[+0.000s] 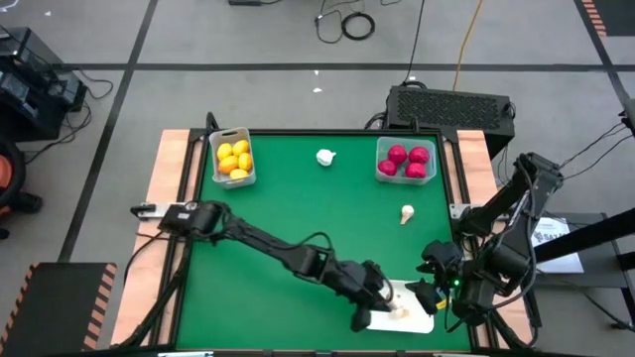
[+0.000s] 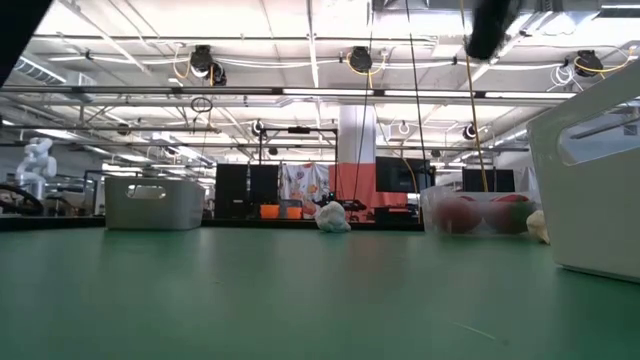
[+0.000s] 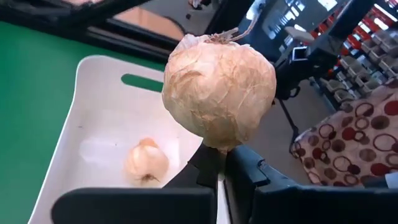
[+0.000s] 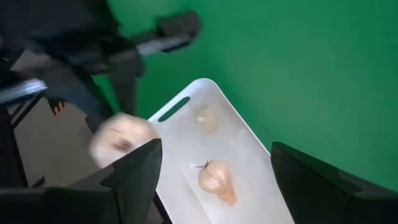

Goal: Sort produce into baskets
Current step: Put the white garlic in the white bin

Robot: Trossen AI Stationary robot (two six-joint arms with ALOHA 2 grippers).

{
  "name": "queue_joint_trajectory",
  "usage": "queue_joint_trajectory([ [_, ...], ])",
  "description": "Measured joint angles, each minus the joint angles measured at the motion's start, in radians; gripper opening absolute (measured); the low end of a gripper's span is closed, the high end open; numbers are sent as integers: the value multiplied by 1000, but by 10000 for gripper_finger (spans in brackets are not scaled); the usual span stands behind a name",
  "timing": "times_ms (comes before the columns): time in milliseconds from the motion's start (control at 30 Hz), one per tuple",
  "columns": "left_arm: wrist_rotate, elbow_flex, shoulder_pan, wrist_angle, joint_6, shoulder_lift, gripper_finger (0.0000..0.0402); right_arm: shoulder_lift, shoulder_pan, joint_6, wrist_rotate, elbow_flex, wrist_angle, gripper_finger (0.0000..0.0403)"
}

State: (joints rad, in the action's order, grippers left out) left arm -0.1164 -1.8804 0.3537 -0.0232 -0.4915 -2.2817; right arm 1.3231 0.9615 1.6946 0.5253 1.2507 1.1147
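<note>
Holding a papery garlic bulb (image 3: pixel 219 93) pinched shut in my left claw (image 1: pixel 382 297), I have that arm stretched across the green bench (image 1: pixel 298 218) to the near right corner, the bulb hanging well above the white tray (image 1: pixel 422 322). On the tray I can see one more garlic bulb. My right claw (image 1: pixel 437 288) hovers beside the tray's right edge with its fingers spread wide and nothing between them.

At the far left corner the whitish bin (image 1: pixel 231 159) holds the yellow lemons (image 1: pixel 235 159). At the far right the clear bin (image 1: pixel 406 162) holds the red fruits (image 1: pixel 408 162). Two pieces lie loose on the bench: a white bulb (image 1: pixel 325 157) far, roughly midway between the two bins, and a smaller pale bulb (image 1: pixel 407 213) on the right, between the clear bin and the tray. From bench height the white bulb sits in the middle distance and the tray's wall rises near at right.
</note>
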Motion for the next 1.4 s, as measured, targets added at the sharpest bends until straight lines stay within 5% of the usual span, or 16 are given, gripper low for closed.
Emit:
queue_joint_trajectory([
  [233, -55, -39, -22, 35, -105, -69, 25, 0, 0, -13, -2, 0, 1, 290],
  [733, -84, -39, -51, 137, -96, -64, 166, -1, -1, -23, -2, 0, 105, 290],
  [1100, -217, -40, -138, 382, -42, 61, 182, -1, -163, 22, 2, 0, 289, 290],
  [1267, -108, -40, -158, 640, 101, 192, 182, -2, -361, -35, -26, 0, 397, 290],
  [1400, 115, -41, -153, 929, 211, 324, 182, -2, -548, -220, -81, -8, 400, 290],
])
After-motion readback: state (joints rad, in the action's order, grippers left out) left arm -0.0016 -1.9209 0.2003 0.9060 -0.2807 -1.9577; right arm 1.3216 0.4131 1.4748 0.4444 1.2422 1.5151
